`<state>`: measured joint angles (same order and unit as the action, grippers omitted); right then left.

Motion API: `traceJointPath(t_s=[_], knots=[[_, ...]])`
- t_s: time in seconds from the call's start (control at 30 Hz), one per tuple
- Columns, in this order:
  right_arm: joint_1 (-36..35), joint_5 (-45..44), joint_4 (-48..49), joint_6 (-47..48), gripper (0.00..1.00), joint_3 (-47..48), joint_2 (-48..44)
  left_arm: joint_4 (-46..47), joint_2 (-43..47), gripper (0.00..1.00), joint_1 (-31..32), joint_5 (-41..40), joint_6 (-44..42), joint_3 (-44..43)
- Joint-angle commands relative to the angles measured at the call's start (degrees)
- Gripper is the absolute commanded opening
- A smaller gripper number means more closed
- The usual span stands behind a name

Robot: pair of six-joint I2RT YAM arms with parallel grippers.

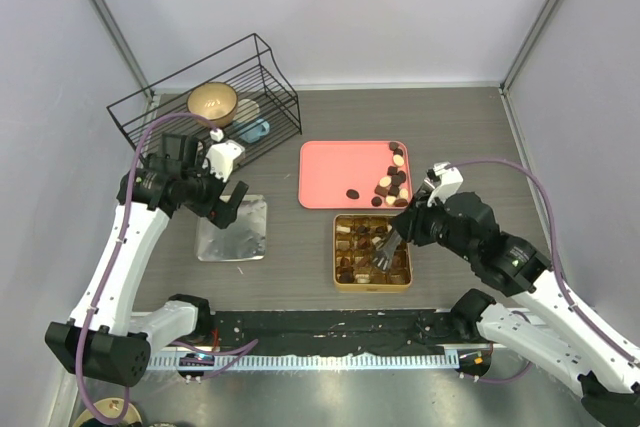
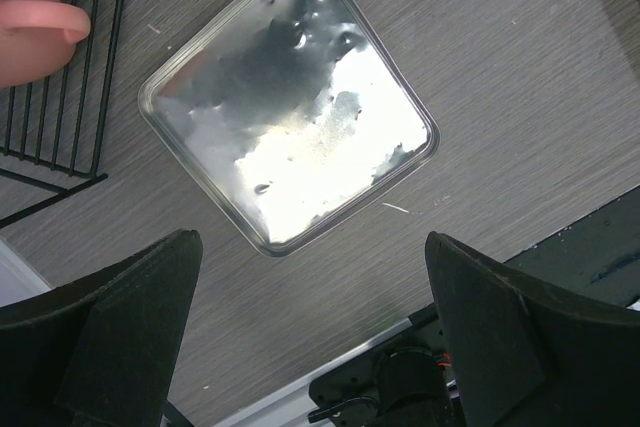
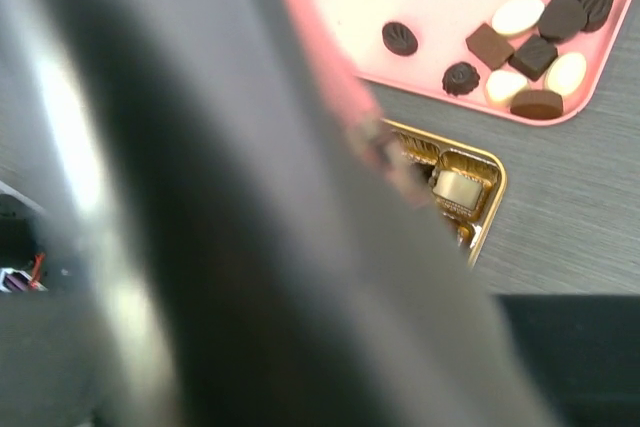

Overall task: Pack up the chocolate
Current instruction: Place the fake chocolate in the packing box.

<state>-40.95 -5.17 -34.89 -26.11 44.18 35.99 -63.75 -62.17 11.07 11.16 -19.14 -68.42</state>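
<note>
Here, over the grey table [image 1: 300, 247], left tool [image 2: 308, 247] gapes wide; right tool [image 1: 385, 247] unclear.

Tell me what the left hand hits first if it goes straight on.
Likely the silver lid, flat on the table, straight ahead of the open left hand; the gap to it is unclear.

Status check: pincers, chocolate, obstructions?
Left pincer open, over silver lid. Right pincer above gold tin, grip unclear. Chocolate partly on pink tray, partly in tin. Nothing between tray and tin.
</note>
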Motion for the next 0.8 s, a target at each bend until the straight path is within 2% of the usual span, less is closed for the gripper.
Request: traceJointPath(t_s=[0.0,0.3,0.6,0.77], knots=[[-0.4,0.4,2.6,-0.5,0.33,-1.7,0.0,1.2,0.2,1.0,-0.3,1.2,0.9,-2.0],[-1.7,-2.2,4.0,0.1,0.45,-2.4,1.0,0.4,-0.1,1.0,-0.3,0.7,0.0,-2.6],[-1.9,-6.9,5.4,3.6,0.44,3.7,3.6,0.1,-0.5,1.0,-0.3,0.9,-1.1,-3.7],[-1.9,-8.8,12.0,7.7,0.42,8.9,11.8,0.0,-0.4,1.0,-0.3,1.4,-0.8,-4.0]])
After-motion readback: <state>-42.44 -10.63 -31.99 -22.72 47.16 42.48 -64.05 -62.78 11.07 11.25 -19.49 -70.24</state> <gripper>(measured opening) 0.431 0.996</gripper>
